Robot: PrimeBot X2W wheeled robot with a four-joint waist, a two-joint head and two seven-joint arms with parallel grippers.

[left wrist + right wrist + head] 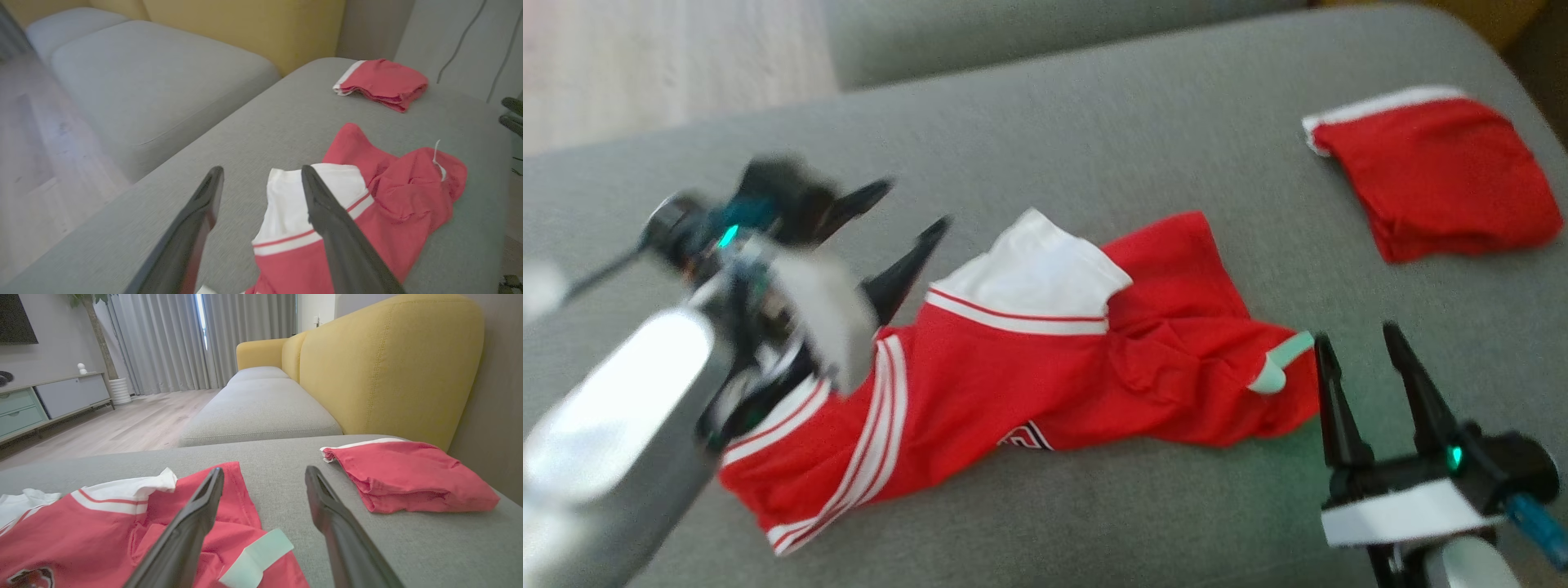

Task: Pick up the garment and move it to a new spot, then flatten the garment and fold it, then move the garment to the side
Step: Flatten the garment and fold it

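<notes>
Left gripper (916, 202) and its forearm were badly smeared in head view; jaws apart, nothing between them. The wrist housing covered the striped end of the red jersey (1045, 367), so I couldn't tell whether it touched the cloth there. In left wrist view only the right-hand finger sat over the white panel (294, 204), contact unclear.

Right gripper (1356, 333) was sharp, cut off at the frame bottom, jaws apart and empty, just beside the jersey's rumpled end with the mint tag (1278, 363).

The jersey lay crumpled mid-way across the grey sofa cushion (1094, 147), one white panel flipped up. Its crest (1025, 437) was folded under at the hem and only partly readable.

A folded red garment (1437, 175) sat well apart near the cushion's far right corner, close to the yellow backrest (388, 367).

There was a bare grey strip between the two garments and more along the far side. The cushion's left edge dropped to the wood floor (36, 155), with a second seat cushion (155, 85) across the seam.
</notes>
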